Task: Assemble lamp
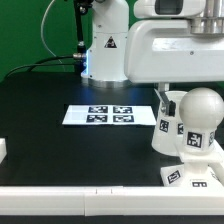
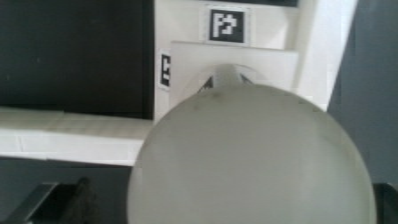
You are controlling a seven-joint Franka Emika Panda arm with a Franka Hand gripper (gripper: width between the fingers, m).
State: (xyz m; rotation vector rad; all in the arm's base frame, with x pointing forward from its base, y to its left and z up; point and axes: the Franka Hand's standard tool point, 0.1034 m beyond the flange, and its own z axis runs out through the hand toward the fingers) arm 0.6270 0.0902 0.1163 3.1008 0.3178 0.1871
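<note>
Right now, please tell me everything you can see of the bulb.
The bulb is smooth white plastic: a round dome on a neck with black-and-white square tags. It stands upright on the stepped base at the exterior view's right, with the shade close beside it. In the wrist view its dome fills about a third of the picture. A claw finger shows left of the dome.
</note>
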